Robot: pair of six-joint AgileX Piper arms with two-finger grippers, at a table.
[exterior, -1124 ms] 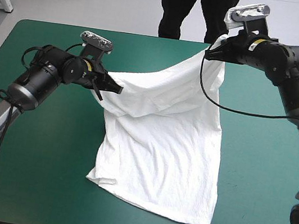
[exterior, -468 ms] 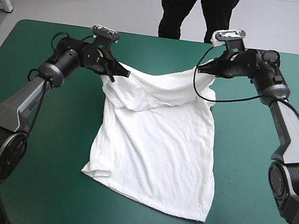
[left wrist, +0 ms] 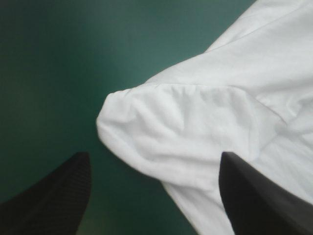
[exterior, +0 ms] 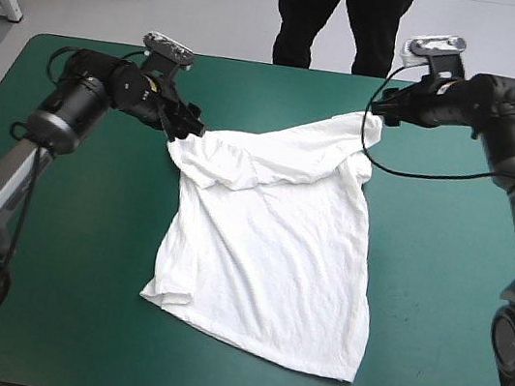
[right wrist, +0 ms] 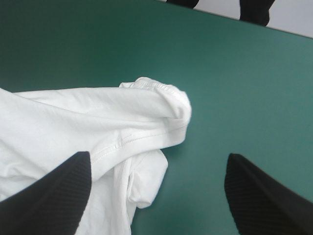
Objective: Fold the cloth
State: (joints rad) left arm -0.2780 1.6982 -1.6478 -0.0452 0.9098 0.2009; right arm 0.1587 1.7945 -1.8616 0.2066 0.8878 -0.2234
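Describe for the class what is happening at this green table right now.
A robot is handling a white short-sleeved T-shirt, which lies spread on the teal-green table cover, rumpled along its far edge. The left gripper, its black fin-shaped fingers open, sits at the shirt's far left corner. The right gripper, also open, sits at the far right corner. Neither grips the cloth, and it is not yet folded into a bundle.

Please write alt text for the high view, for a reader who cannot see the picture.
A white T-shirt lies on a teal-green table, mostly flat, with its far part rumpled. The robot's left hand and right hand are each at a far corner of the shirt, both open.
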